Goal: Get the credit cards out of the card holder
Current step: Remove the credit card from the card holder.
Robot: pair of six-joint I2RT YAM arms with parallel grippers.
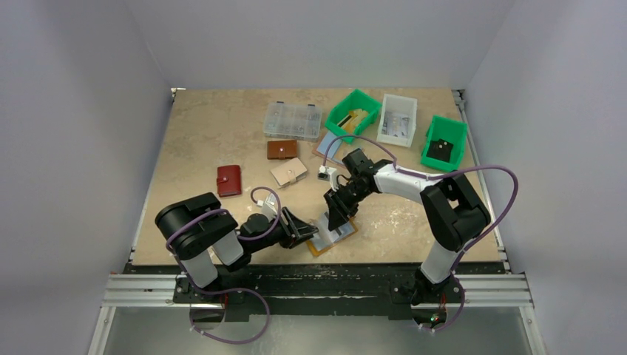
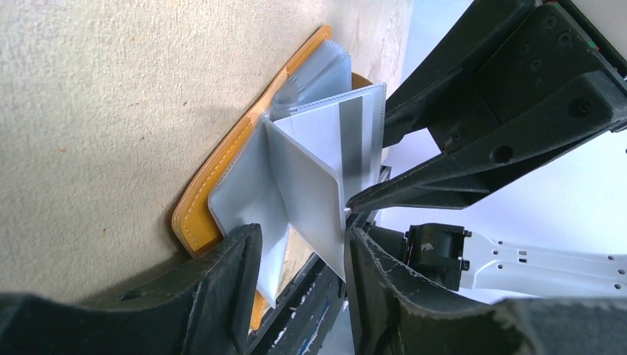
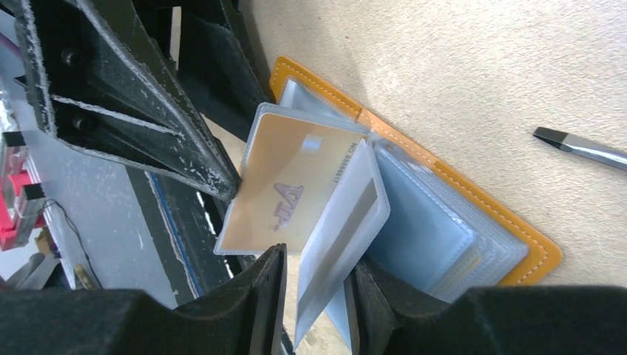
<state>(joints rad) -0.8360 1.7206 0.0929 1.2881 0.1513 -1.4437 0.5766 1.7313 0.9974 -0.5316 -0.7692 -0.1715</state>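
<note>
The mustard card holder (image 1: 334,238) lies open near the table's front edge, its clear sleeves fanned upward (image 2: 222,185) (image 3: 473,214). One raised sleeve holds a tan credit card (image 3: 296,192). Beside it another sleeve holds a pale card with a grey stripe (image 3: 347,229) (image 2: 353,140). My left gripper (image 1: 303,229) (image 2: 299,274) comes in from the left, open, straddling the edge of a pale sleeve without pinching it. My right gripper (image 1: 339,216) (image 3: 318,296) reaches down from the far side, open, the striped sleeve loose between its fingers. The two grippers' tips nearly meet over the sleeves.
Behind stand a red wallet (image 1: 229,180), a brown wallet (image 1: 282,149), a beige wallet (image 1: 288,172), a clear organiser box (image 1: 293,120), two green bins (image 1: 353,115) (image 1: 444,143) and a white bin (image 1: 397,120). A flat-tipped tool (image 3: 584,150) lies behind the holder.
</note>
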